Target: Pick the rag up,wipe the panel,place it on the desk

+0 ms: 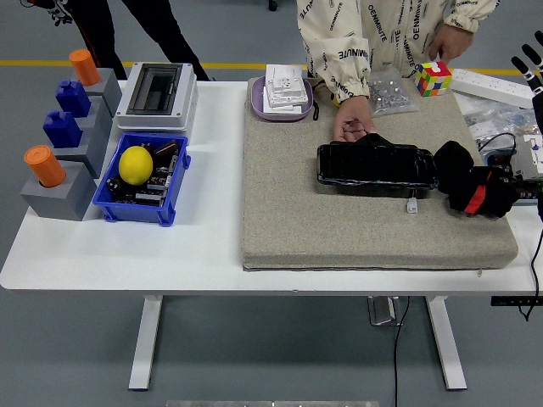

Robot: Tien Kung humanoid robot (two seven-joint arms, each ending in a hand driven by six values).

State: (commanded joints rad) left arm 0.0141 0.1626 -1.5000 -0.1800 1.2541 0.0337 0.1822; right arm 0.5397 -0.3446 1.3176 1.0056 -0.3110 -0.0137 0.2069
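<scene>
my right hand (pixel 529 61) up at far right edge, fingers spread, empty — crumpled black rag (pixel 471 188) touching glossy black panel (pixel 374 164), person's hand (pixel 351 121) steadying panel; come down square over rag.

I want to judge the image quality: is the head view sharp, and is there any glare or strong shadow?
Head view: sharp overall and evenly lit; shadows are soft; the black panel shows small glossy highlights, so its surface detail is hard to read; the robot hand is cut off by the right edge.

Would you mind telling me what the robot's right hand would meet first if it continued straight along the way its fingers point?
Probably nothing: the right hand, at the right edge, points up toward bare floor beyond the table; depth is unclear.
</scene>
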